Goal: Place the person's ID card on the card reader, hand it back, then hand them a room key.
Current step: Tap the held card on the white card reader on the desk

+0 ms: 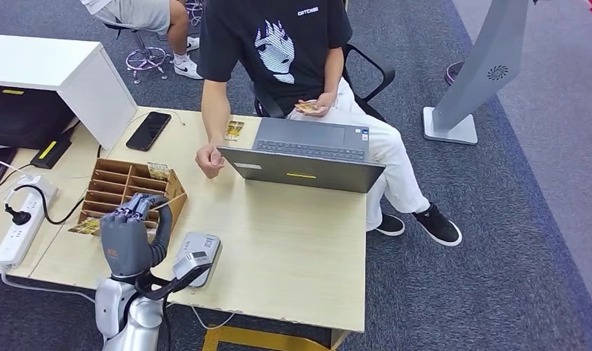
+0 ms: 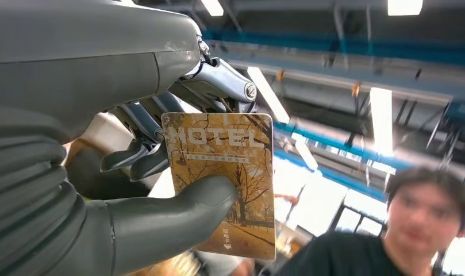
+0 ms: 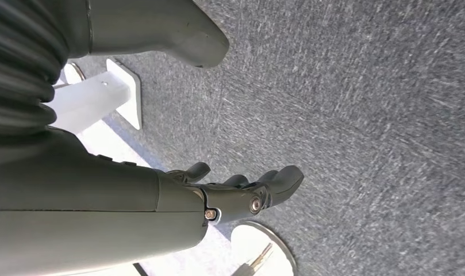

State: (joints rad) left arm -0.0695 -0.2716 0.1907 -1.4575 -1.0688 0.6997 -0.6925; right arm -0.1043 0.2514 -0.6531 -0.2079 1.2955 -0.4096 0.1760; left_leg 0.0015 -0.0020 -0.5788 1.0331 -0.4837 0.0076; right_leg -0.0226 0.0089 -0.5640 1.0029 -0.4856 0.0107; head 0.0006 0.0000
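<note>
One card matters now: a thin, stiff, yellow-brown plastic room key card printed MOTEL.

Head view: left hand [image 1: 132, 232], grey with dark fingers, is raised at lower left of frame over the pale wooden worktop [image 1: 293, 241], just left of the small silver card reader [image 1: 196, 256]. Fingers curled; the card itself is hidden behind the hand from here. Brown wooden compartment box [image 1: 128, 189] sits just beyond the hand, with another card standing in it. Person in a black T-shirt [image 1: 278, 44] sits at upper centre behind an open grey laptop [image 1: 307, 153], holding a small card [image 1: 307, 107] in one hand, likely the ID, though too small to confirm. Black phone [image 1: 148, 131] lies at upper left.

Left wrist view: room key card [image 2: 227, 178] at frame centre, pinched between the thick grey thumb [image 2: 178, 213] on its printed face and dark fingers [image 2: 138, 155] behind. Long axis runs top to bottom of frame, MOTEL end uppermost, face toward the camera. Judgement: light, rigid, glossy, so prone to slip; the person should take a free edge away from the thumb.

Right wrist view: right hand [image 3: 235, 192] hangs over grey carpet [image 3: 362, 115], fingers nearly straight, holding nothing.
</note>
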